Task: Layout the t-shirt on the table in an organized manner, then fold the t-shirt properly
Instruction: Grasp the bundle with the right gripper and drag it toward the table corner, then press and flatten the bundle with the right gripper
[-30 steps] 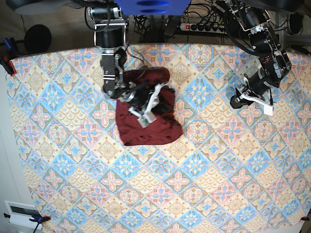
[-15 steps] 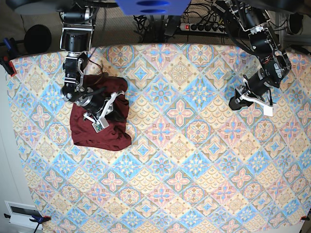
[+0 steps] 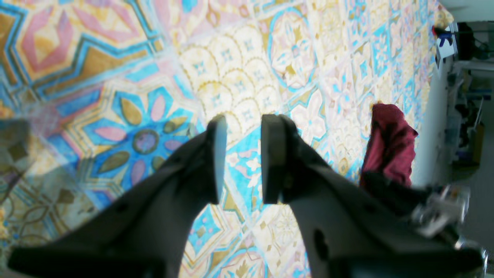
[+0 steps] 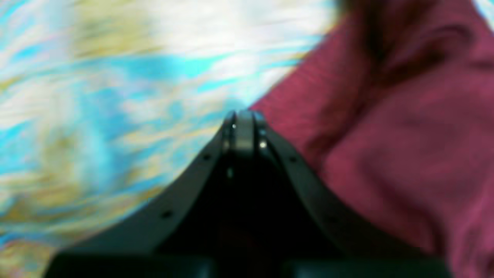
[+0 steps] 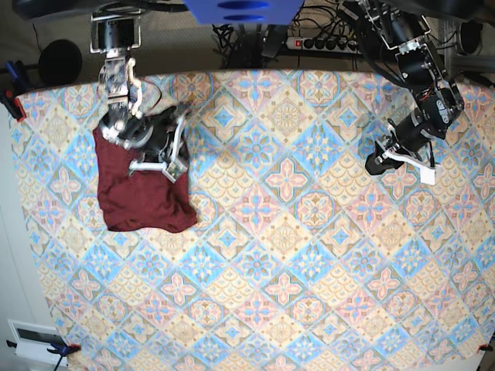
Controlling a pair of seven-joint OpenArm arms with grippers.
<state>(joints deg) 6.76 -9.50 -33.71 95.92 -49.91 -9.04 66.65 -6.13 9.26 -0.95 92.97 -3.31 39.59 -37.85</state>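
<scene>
- Overhead, the maroon t-shirt [image 5: 143, 193] lies bunched near the worktop's [image 5: 294, 255] far edge, on the side of the robot's right arm.
- Right tool [image 5: 179, 151]: over the shirt's upper edge, jaws pressed fully together in the wrist view, the shirt filling the space beside its tip; whether any cloth is pinched between them cannot be told.
- Left tool [image 3: 238, 158]: well apart from the shirt, above bare patterned cloth, jaws partly open with nothing between them.
</scene>
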